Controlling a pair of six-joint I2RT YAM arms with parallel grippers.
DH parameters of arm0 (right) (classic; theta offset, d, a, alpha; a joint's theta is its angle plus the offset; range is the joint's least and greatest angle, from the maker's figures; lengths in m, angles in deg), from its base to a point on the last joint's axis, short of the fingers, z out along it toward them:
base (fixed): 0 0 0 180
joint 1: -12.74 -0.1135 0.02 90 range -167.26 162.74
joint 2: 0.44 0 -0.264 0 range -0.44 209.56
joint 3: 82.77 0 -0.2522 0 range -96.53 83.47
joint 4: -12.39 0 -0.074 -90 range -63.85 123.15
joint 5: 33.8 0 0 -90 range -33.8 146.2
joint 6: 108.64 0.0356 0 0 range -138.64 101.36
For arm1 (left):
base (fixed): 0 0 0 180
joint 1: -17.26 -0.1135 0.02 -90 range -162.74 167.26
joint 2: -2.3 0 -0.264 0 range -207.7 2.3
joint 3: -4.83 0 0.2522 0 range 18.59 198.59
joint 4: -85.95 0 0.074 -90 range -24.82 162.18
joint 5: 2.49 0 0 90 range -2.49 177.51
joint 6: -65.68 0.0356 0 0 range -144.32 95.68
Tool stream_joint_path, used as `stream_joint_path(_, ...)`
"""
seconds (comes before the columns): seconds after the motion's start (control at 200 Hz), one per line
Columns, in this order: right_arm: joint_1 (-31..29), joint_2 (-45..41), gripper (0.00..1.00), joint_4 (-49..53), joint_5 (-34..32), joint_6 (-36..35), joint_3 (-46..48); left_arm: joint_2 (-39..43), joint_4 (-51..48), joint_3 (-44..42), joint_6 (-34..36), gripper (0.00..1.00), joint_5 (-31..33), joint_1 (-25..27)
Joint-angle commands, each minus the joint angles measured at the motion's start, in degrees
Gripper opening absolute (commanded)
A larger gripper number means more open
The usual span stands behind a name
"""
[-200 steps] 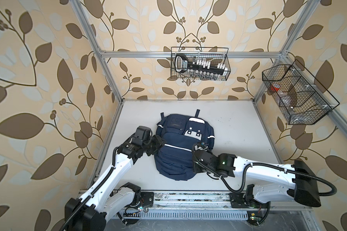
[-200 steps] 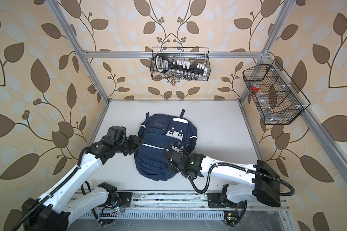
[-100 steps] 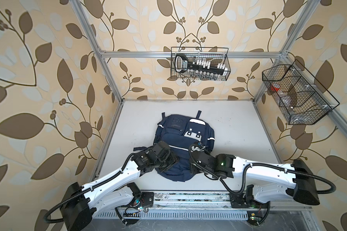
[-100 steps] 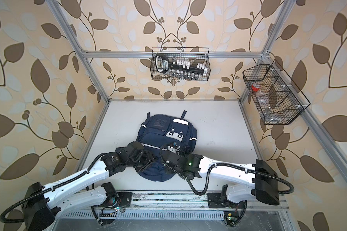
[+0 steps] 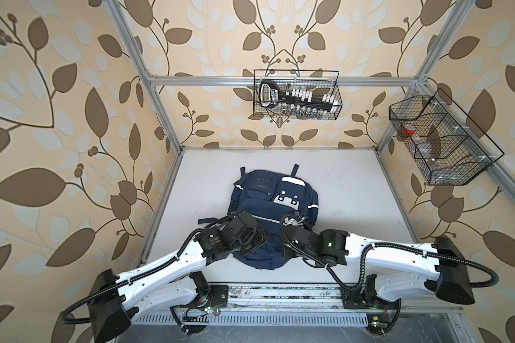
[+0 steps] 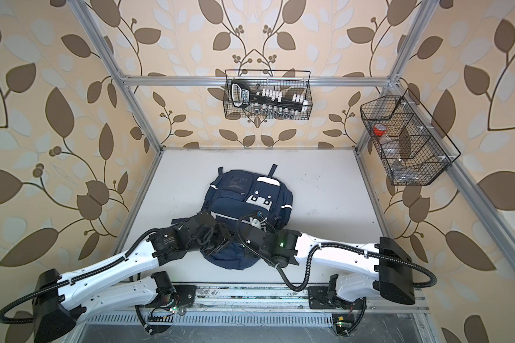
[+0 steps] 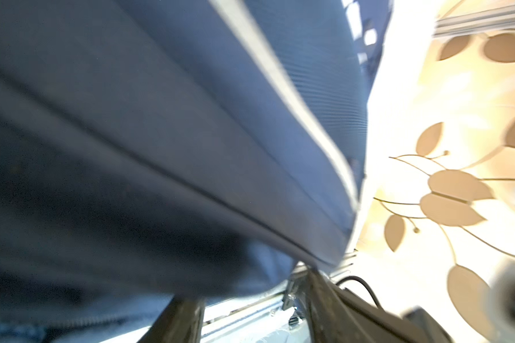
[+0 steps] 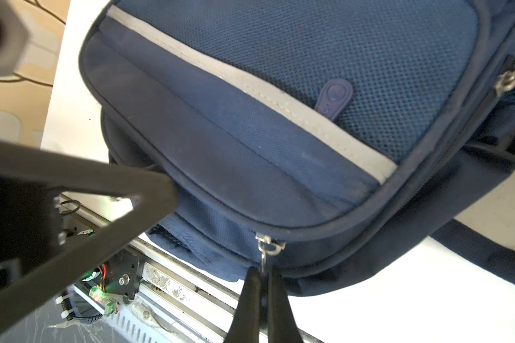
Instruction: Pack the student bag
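Navy student bag (image 5: 268,196) lying flat mid-tabletop (image 5: 354,193), one end toward the near edge.
My right gripper (image 8: 262,271) is pinched tight on a metal zipper pull (image 8: 266,245) at that end. My left gripper (image 7: 249,285) stands roughly half open against the fabric alongside, and I cannot tell whether it has any hold.

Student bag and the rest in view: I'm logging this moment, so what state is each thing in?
student bag: lying flat on the table, front up, straps loose.
zip pull: pinched at the bag's near edge.
right gripper: shut on the zip pull.
left gripper: jaws apart at the bag's near left edge; grip on fabric unclear.
back wire basket: hung, holding a tool set.
side wire basket: hung, partly filled.
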Motion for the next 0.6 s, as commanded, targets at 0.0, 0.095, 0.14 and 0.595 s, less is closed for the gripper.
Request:
stream_joint_path(0.0,-1.32,0.23,0.0,-0.65,2.53,-0.1,-3.25,4.43,-0.21,2.49,-1.27,0.57,5.87,0.48)
stream_joint_path(0.095,-1.35,0.68,0.0,-0.99,2.89,-0.17,-3.61,4.37,0.11,2.98,-0.62,0.59,6.42,0.42)
stream_joint_path(0.14,-1.37,0.81,0.0,-1.26,3.15,-0.13,-3.71,3.31,1.18,3.41,-0.49,0.59,6.05,0.43)
stream_joint_path(0.595,-2.81,-0.83,0.0,-0.18,2.53,0.08,-2.71,-9.07,10.18,4.61,-0.49,0.4,3.28,0.41)
